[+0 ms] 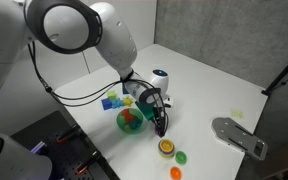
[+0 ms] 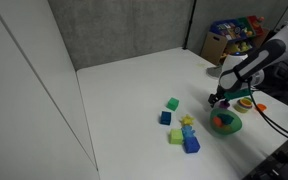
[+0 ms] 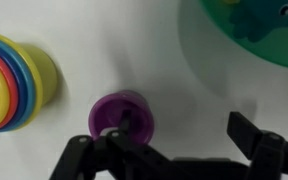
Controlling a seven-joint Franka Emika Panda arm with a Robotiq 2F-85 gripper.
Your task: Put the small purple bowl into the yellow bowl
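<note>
In the wrist view the small purple bowl (image 3: 122,112) stands upright on the white table. My gripper (image 3: 184,138) is open just above the table. Its one finger is at the purple bowl's rim, and the other finger is well to the side over bare table. The yellow bowl (image 3: 22,78) stands apart at the left edge, with coloured rings showing inside it. In an exterior view the gripper (image 1: 160,124) hangs low beside the yellow bowl (image 1: 166,147). The purple bowl shows under it there. In an exterior view the gripper (image 2: 217,98) shows at the right.
A big green bowl (image 3: 254,30) with toys inside sits close by and shows in both exterior views (image 1: 130,120) (image 2: 225,122). Small green (image 1: 180,157) and orange (image 1: 174,172) bowls lie near the table edge. Coloured blocks (image 2: 180,125) and a grey plate (image 1: 239,135) are on the table.
</note>
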